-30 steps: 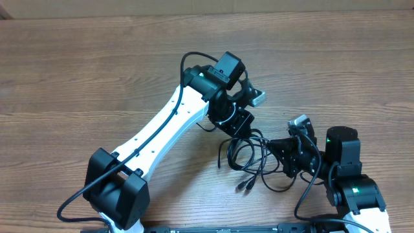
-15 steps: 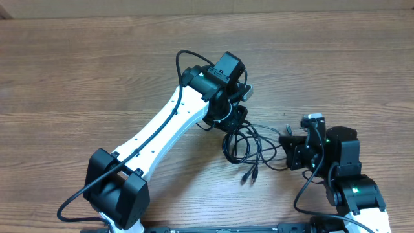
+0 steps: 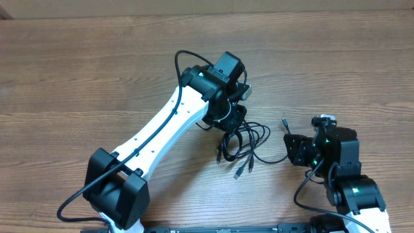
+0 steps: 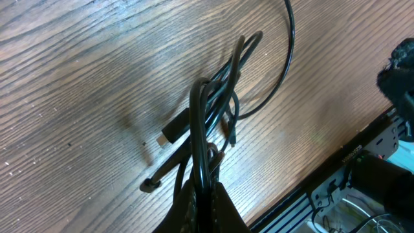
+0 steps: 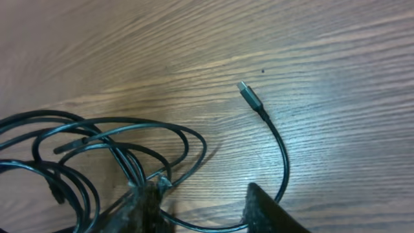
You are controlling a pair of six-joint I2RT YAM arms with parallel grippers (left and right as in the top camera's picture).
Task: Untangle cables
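Note:
The cables [image 3: 244, 141] are a tangle of thin black cords on the wooden table between the arms. My left gripper [image 3: 233, 122] is shut on a bunch of the cords [image 4: 210, 123] and holds them up, with loops and plug ends [image 4: 171, 131] hanging to the table. My right gripper [image 3: 291, 145] is open, just right of the tangle. In the right wrist view the tangle [image 5: 84, 155] lies at the left. One cord curves up to a silver-tipped plug [image 5: 247, 94] and also runs low between my open fingers [image 5: 199, 190].
The wooden table [image 3: 84, 77] stretches bare to the left and back. The table's front edge and a metal rail [image 4: 362, 168] show at the right of the left wrist view. The left arm's own thicker black cable [image 3: 184, 61] loops above its wrist.
My right gripper has drawn back to the right, away from the tangle. The tangle has shifted left and bunched up under the left gripper, leaving one plug end trailing toward the right gripper.

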